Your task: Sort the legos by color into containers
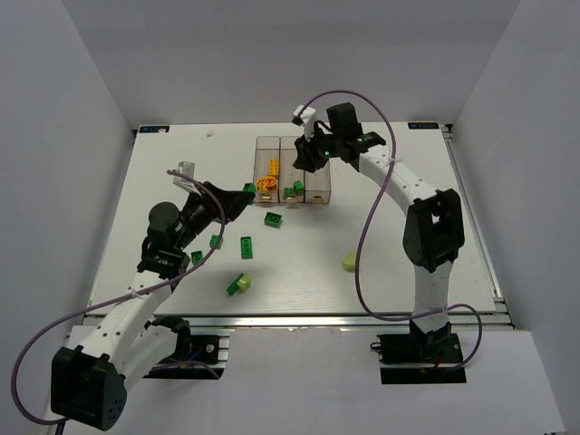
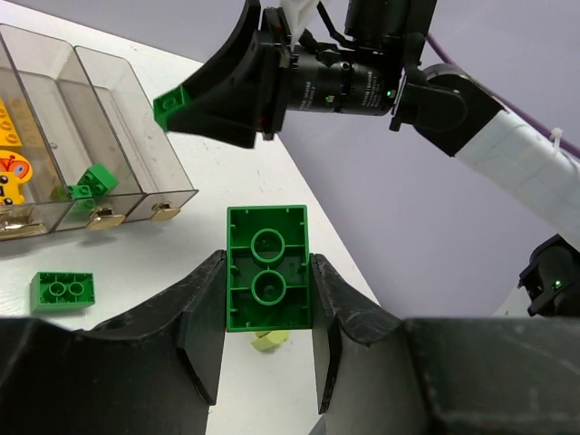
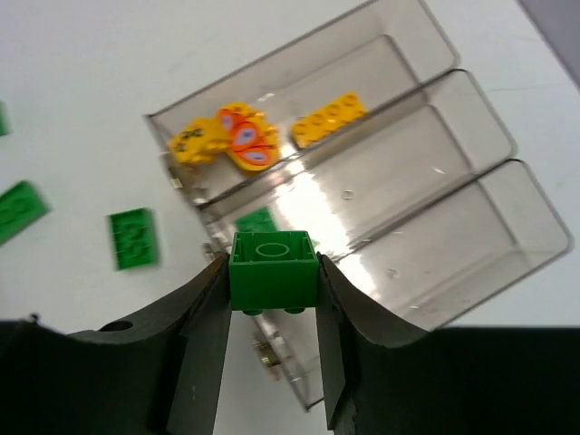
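No legible text — not on the legos point(image 3: 272, 272) (nor the containers point(image 3: 507, 227)).

Three bins point(image 1: 319, 172) side by side at the table's point(image 1: 299, 290) far edge, mid-width. Bricks point(image 3: 331, 120) in left and middle bins. My right gripper point(image 1: 306, 161) holds one brick point(image 3: 273, 271) above the bins; my left gripper point(image 1: 243, 193) another brick point(image 2: 266, 267) just left of them. Loose bricks point(image 1: 246, 247) before the bins, leftward; lone brick point(image 1: 349, 262) near-right.

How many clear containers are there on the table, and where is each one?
3, joined in a row on the table's far side: left container with orange legos, middle container with green legos, right container apparently empty. None seems hidden.
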Controlling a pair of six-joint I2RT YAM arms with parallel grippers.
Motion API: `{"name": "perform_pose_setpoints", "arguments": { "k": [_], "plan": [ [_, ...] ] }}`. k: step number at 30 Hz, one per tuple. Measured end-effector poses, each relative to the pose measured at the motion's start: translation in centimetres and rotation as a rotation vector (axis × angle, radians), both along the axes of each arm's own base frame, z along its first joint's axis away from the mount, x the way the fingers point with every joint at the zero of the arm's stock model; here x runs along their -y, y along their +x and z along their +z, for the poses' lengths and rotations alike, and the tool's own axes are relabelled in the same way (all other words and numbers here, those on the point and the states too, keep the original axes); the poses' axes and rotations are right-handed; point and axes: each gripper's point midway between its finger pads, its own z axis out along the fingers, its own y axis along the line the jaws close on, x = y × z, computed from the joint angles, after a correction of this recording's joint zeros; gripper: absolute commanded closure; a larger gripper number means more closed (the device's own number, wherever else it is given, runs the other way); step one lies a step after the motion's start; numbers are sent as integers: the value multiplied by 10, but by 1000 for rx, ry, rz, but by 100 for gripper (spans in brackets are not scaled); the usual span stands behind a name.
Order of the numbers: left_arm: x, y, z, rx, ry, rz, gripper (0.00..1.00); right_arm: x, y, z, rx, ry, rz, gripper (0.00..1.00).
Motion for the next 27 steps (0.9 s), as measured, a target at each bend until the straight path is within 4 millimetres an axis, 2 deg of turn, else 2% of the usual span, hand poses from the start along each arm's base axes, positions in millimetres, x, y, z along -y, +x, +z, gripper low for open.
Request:
{"name": "perform_pose_setpoints", "arguments": {
  "k": [4, 7, 9, 11, 12, 14, 15, 18, 26, 27],
  "plan": [
    [-3, 4, -6, -32, 1, 25, 100, 3, 36, -16, 83, -59, -80, 100],
    [-4, 11, -20, -94, 22, 43, 100, 2, 55, -42, 91, -100, -109, 95],
    [-2, 18, -26, -136, 38, 50, 100, 3, 57, -60, 71, -124, -115, 86],
    [-1, 25, -32, -174, 51, 55, 100, 3, 58, -69, 60, -133, -116, 79],
    [-1, 27, -35, -188, 56, 55, 100, 3, 58, -71, 58, -133, -116, 71],
    [1, 33, -38, -211, 65, 55, 100, 2, 58, -72, 57, -132, -114, 63],
    [2, 35, -40, -221, 68, 56, 100, 2, 59, -71, 59, -130, -113, 53],
    [4, 42, -46, -253, 84, 61, 100, 1, 58, -71, 57, -125, -110, 41],
    [20, 62, -59, -318, 132, 51, 100, -2, 55, -72, 49, -112, -94, 34],
    [22, 64, -61, -326, 138, 50, 100, -2, 55, -72, 46, -111, -93, 31]
  ]
}}
